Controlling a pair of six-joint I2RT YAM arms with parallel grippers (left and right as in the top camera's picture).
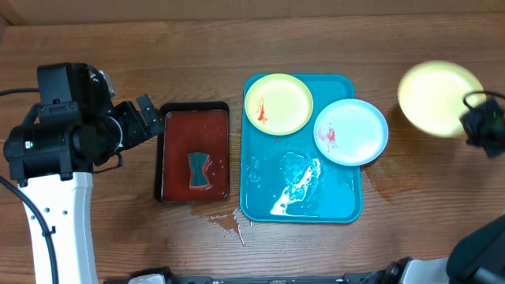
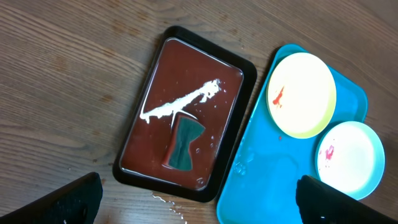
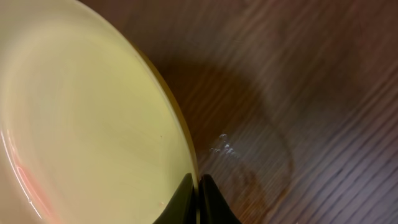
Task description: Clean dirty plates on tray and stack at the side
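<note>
a yellow-green plate (image 1: 438, 96) is pinched at its rim by the closed right gripper (image 3: 199, 198), right of the turquoise tray (image 1: 347, 209), and is judged due for lowering flat onto the table (image 1: 410, 237) to begin the stack; the left gripper (image 1: 151, 118) is spread wide, empty.

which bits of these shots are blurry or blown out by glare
Overhead: the yellow plate at right is smeared by blur, and white glare sits on the wet turquoise tray. Left wrist: sharp, with a white glare streak across the dark-red tray. Right wrist: the plate pinched in the right claw is soft, too close, throwing a dark shadow on the table.
</note>
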